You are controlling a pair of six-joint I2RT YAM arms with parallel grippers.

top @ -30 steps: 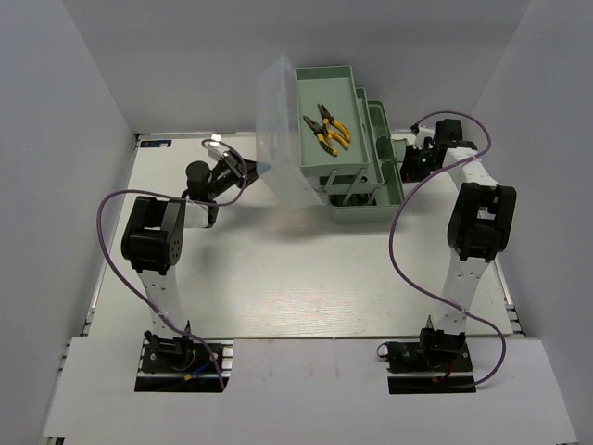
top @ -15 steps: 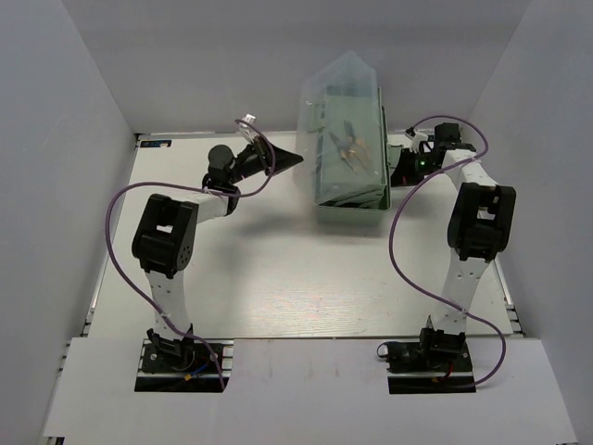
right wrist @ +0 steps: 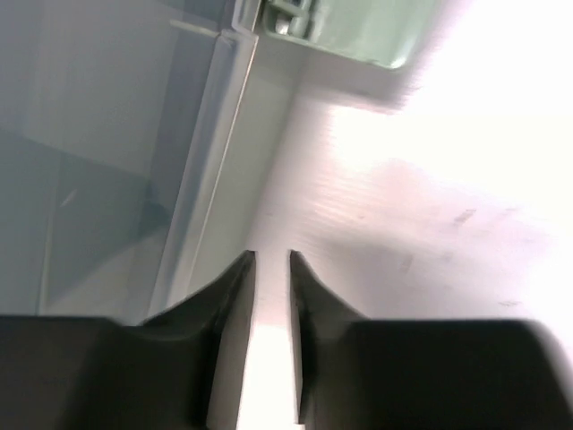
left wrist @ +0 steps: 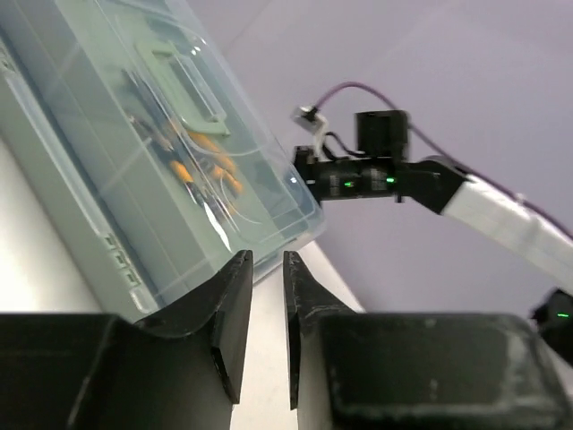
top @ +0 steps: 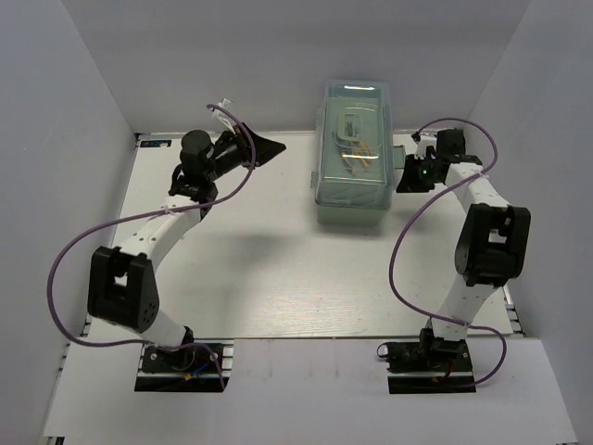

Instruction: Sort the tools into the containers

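The pale green toolbox [top: 355, 206] stands at the back centre with its translucent lid [top: 356, 111] down. Yellow-handled pliers [top: 359, 149] show faintly through the lid, and again in the left wrist view [left wrist: 204, 165]. The other tools are hidden inside. My left gripper [top: 276, 146] hangs in the air left of the box, its jaws nearly together and empty [left wrist: 267, 262]. My right gripper [top: 406, 176] sits low beside the box's right side, its jaws also nearly together and empty [right wrist: 271, 258]. The box wall [right wrist: 107, 134] fills the left of the right wrist view.
White walls close in the table on the left, back and right. The white table top [top: 278, 269] stretches in front of the box. The right arm's wrist [left wrist: 376, 175] shows behind the box in the left wrist view.
The lid has swung down and the toolbox has folded shut, with its trays in. My left gripper has let go of the lid and moved up.
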